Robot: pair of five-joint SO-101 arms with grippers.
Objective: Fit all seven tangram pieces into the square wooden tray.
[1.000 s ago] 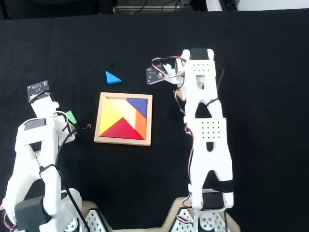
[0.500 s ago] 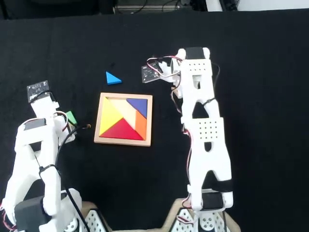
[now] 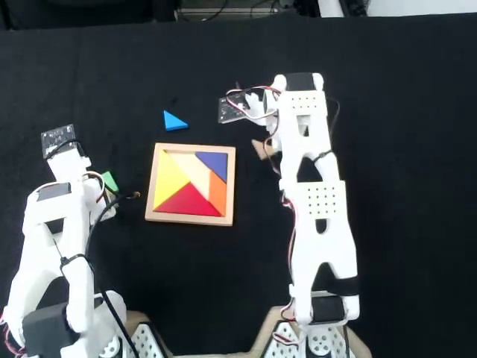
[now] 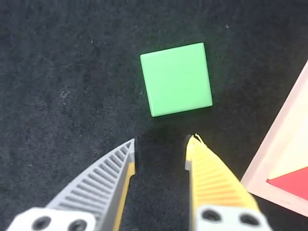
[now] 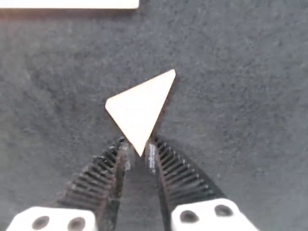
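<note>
Right arm has barely moved over the last second, its fingertips at a pale triangle (image 3: 259,148) at the tray's (image 3: 186,218) 2 o'clock. The right gripper (image 5: 138,147) looks clenched on its corner, so this piece is probably headed for the tray next. Four pieces are seated. The blue triangle (image 3: 174,120) lies loose at the tray's 11 o'clock and the green square (image 4: 176,79) at 9 o'clock, just ahead of the left gripper (image 4: 161,144), whose jaws are released and apart from it. No readable writing or labels.
</note>
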